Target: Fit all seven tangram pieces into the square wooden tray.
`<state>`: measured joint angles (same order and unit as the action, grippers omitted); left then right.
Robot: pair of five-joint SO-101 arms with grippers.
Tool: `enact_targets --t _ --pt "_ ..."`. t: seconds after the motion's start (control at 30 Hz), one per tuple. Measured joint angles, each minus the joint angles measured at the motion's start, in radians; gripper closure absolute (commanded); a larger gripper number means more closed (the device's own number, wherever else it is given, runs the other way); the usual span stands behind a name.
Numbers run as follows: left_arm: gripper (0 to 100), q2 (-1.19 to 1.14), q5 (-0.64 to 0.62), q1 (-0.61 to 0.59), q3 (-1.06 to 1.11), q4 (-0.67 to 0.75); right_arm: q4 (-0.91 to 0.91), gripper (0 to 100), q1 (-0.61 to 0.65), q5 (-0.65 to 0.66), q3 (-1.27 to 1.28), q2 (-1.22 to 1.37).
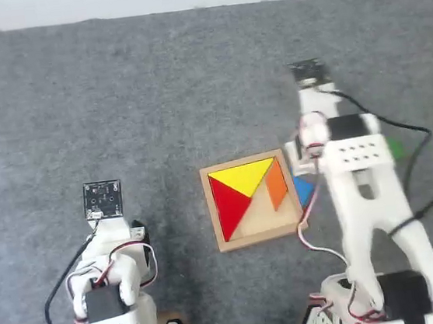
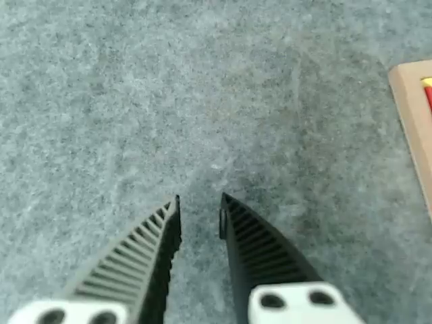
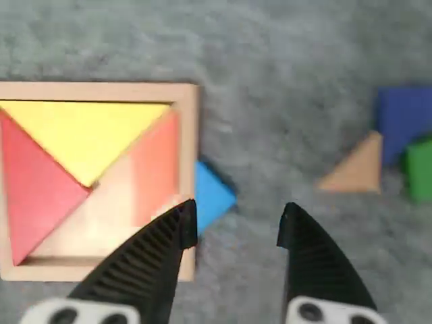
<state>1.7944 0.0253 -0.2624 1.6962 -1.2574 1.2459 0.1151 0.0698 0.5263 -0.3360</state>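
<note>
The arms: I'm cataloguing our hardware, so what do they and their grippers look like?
The left arm and right arm are white plastic with black motors and thin red, white and black cables. The left gripper and right gripper have black, ridged, pointed fingers.

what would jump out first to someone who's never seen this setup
The tray sits mid-table with yellow, red and orange pieces in it and bare wood showing beside them. The right tool hangs open at the tray's edge, next to a blue piece just outside the rim. Tan, dark blue and green pieces lie loose farther off.
</note>
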Motion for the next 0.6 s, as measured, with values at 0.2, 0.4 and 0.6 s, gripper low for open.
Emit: enact_targets --t 0.2,0.4,0.6 --pt "91 0.0 0.0 0.0 0.0 0.0 -0.002 80.7 -0.235 0.155 0.0 -0.005" --pt "91 0.0 0.0 0.0 0.0 0.0 -0.008 80.7 -0.353 0.262 -0.038 0.08" --pt "91 0.0 0.0 0.0 0.0 0.0 -0.008 80.7 -0.381 0.353 -0.114 0.235"
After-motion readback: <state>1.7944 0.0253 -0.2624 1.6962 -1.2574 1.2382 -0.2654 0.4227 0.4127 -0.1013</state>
